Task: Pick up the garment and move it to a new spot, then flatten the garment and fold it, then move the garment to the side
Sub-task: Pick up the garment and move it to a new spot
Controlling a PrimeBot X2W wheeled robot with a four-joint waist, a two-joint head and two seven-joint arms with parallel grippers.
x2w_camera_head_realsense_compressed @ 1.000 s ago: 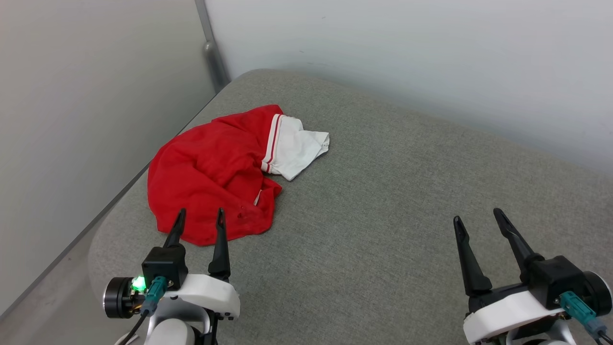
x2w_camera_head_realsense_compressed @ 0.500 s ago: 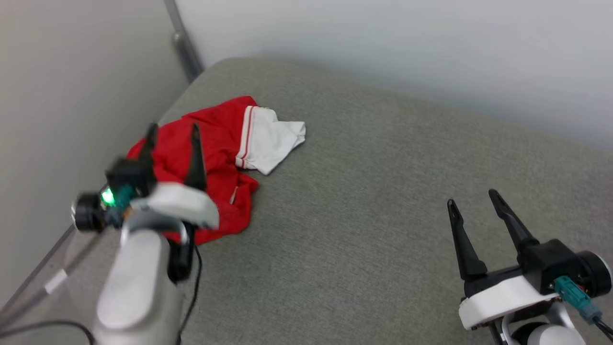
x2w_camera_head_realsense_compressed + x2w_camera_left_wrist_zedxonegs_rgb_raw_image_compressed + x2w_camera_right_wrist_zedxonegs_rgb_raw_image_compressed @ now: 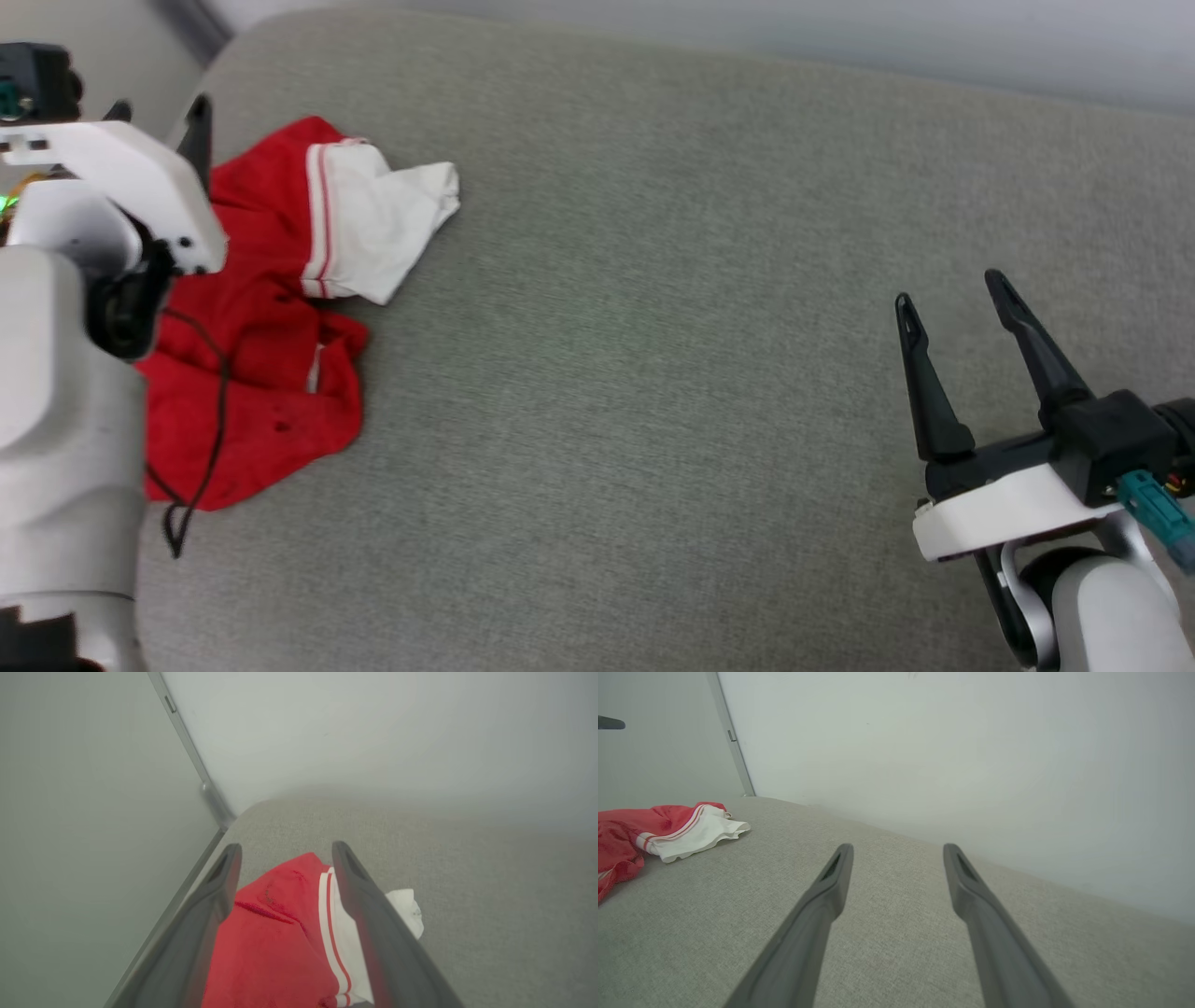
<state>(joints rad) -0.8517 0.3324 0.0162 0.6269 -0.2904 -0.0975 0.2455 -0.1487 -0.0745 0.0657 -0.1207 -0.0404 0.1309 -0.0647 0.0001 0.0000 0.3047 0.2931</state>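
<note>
Head view has shifted with the camera. Against that, the left gripper [image 3: 286, 849] has reached forward and now hangs above the garment [image 3: 261, 392], jaws apart and empty. The garment lies crumpled at the grey cushion's [image 3: 653, 392] left end. The right gripper [image 3: 948, 287] stays low at the right, jaws apart, well away.

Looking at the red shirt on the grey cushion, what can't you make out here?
Head view: the left arm covers the left part of the garment.
Left wrist view: the bottom edge cuts off the garment, and the blurred fingers of the left gripper cover strips of it; contact with the fabric cannot be told.
Right wrist view: the left edge cuts the garment off.
Everywhere: crumpling hides the neckline.
</note>
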